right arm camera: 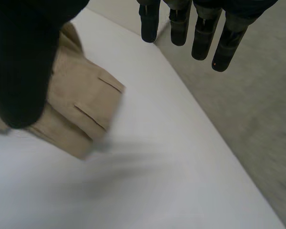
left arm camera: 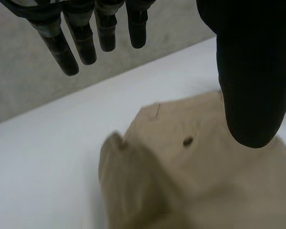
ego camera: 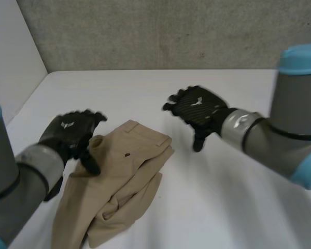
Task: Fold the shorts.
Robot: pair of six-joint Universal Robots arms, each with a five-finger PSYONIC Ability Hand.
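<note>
Tan shorts (ego camera: 122, 181) lie crumpled and partly folded on the white table (ego camera: 223, 207), left of the middle, waistband toward the back wall. My left hand (ego camera: 72, 132) hovers over their left edge, fingers straight and holding nothing. In the left wrist view the shorts (left arm camera: 195, 176) lie below the open fingers (left arm camera: 81, 43) and thumb (left arm camera: 252, 71), a button showing. My right hand (ego camera: 199, 111) hangs open above the bare table, right of the waistband. The right wrist view has the belt-looped waistband (right arm camera: 81, 109) under the thumb (right arm camera: 24, 57), clear of the fingers (right arm camera: 200, 33).
A grey wall (ego camera: 171, 31) closes the table's far side and a white panel (ego camera: 10, 57) stands at the left. Bare tabletop spreads to the right of the shorts and in front of my right arm (ego camera: 280, 140).
</note>
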